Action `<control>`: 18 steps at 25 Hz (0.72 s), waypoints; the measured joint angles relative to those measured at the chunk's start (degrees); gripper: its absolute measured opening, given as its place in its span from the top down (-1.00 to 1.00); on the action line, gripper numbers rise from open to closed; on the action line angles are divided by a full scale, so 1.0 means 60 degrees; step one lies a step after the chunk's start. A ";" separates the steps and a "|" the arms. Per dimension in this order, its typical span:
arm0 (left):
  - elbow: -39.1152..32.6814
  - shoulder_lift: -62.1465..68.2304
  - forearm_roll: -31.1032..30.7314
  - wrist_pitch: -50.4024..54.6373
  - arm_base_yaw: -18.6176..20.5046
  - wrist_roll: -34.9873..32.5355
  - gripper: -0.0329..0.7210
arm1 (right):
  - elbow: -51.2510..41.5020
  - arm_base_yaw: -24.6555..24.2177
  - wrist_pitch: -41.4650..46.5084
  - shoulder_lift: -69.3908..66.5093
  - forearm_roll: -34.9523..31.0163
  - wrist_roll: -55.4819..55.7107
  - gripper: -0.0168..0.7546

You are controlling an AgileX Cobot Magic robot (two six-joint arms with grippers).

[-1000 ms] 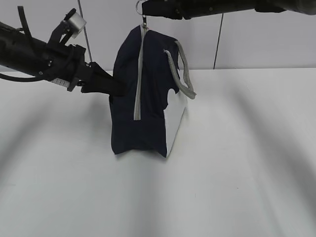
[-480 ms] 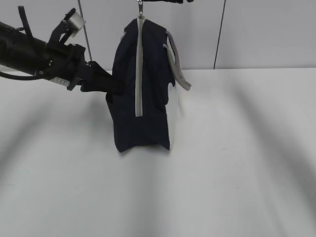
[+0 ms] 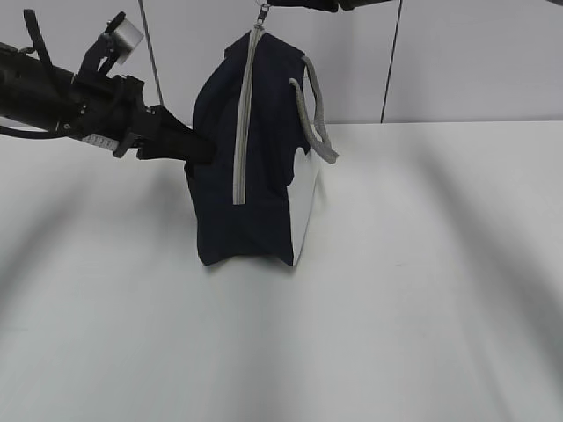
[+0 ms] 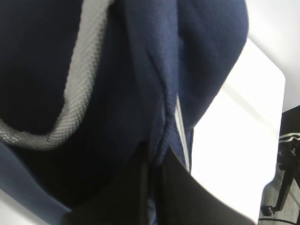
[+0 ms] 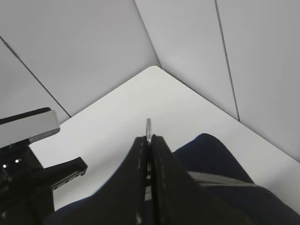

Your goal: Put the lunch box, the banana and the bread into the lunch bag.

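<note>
The navy lunch bag (image 3: pixel 255 167) stands upright on the white table, its white side panel facing right and its grey zipper (image 3: pixel 244 114) running closed up the near face. My left gripper (image 3: pixel 195 149) is shut on a fold of fabric on the bag's left side; in the left wrist view the fold (image 4: pixel 154 117) sits pinched between the black jaws, beside a grey strap (image 4: pixel 77 89). My right gripper (image 3: pixel 273 4) is at the top edge, shut on the zipper's metal ring pull (image 5: pixel 148 125). The lunch box, banana and bread are out of view.
A grey strap handle (image 3: pixel 318 119) hangs off the bag's right side. The white table (image 3: pixel 422 290) stretches around the bag, with a grey panelled wall (image 3: pixel 475 61) behind. The left arm's body (image 5: pixel 33 154) shows in the right wrist view.
The right gripper has risen to the top edge with the ring pull. The bag has shifted slightly left and its handle has swung. The left arm moved slightly left.
</note>
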State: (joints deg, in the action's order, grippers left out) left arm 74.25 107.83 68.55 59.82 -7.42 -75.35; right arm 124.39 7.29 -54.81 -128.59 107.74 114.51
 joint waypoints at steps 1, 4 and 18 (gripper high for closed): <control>0.0000 0.0000 0.0000 0.0052 0.0000 0.0000 0.91 | -0.0002 -0.0020 0.0092 -0.0066 0.0000 0.0000 1.00; 0.0000 0.0000 -0.0055 0.0180 0.0000 0.0000 0.91 | -0.0002 -0.0035 0.0449 -0.0253 0.0000 0.0000 1.00; 0.0000 0.0000 -0.0154 0.0334 0.0000 0.0000 0.91 | 0.0088 -0.0041 0.1550 -0.0897 -0.0399 -0.0101 1.00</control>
State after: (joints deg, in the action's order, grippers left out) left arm 74.25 107.83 67.63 61.83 -7.42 -75.35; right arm 124.92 7.04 -45.51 -133.97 105.34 113.91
